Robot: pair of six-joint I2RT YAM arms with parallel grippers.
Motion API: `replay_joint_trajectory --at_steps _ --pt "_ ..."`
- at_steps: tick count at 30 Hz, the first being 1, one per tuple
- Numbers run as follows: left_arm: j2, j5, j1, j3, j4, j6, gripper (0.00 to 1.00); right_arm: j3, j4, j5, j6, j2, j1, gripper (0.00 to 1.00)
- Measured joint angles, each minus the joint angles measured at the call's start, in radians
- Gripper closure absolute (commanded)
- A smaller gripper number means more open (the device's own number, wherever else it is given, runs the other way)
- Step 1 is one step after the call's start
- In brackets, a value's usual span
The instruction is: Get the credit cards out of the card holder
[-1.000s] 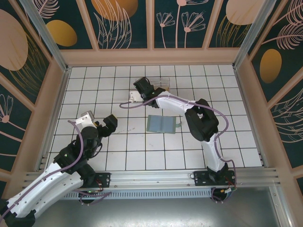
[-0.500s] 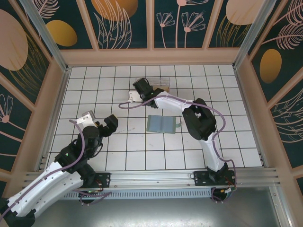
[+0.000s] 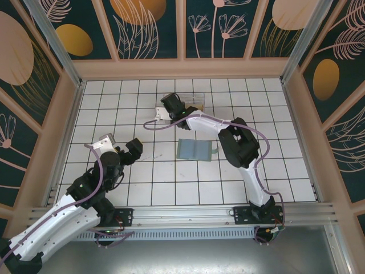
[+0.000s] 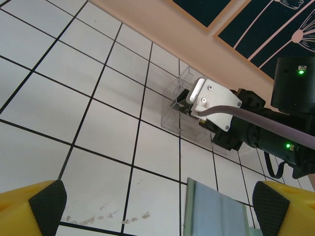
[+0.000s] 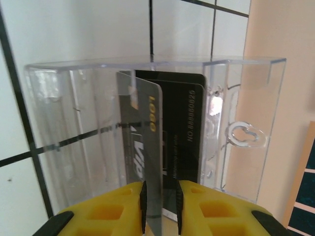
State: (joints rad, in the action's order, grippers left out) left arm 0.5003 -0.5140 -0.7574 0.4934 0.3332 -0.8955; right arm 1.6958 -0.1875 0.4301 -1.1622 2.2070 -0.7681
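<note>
Right gripper [image 5: 161, 202] has edged closer at the tabletop's far edge, and its fingers are opening at the grey gold-lettered card [image 5: 142, 132], which stands inside the clear acrylic card holder [image 5: 241, 98]. It does not look ready to pull. Left gripper [image 3: 130, 150] hangs spread wide.

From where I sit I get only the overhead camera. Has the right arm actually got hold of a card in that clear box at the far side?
Observer: No. On the right wrist camera the right gripper has its fingers parted at a grey card that stands upright in the clear card holder.
Operator: Is that the only card in there?
Observer: No. A black card stands just behind it, with a number printed on its face.
Operator: And the other arm?
Observer: Its wrist camera shows the left gripper open, with nothing between the fingers, looking toward the holder.
</note>
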Motion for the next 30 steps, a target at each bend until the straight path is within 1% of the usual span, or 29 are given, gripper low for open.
replay_joint_trajectory --at_steps 13,21,30 --pt "0.008 0.000 0.000 0.000 0.000 0.000 0.02 0.022 0.127 0.073 0.000 0.016 0.013 0.72" --pt "0.043 0.001 0.000 -0.003 -0.009 0.001 0.01 0.022 0.132 0.074 0.039 0.018 0.037 0.71" --pt "0.044 0.002 0.000 -0.003 -0.015 0.002 0.01 0.022 0.132 0.069 0.074 0.019 0.043 0.70"
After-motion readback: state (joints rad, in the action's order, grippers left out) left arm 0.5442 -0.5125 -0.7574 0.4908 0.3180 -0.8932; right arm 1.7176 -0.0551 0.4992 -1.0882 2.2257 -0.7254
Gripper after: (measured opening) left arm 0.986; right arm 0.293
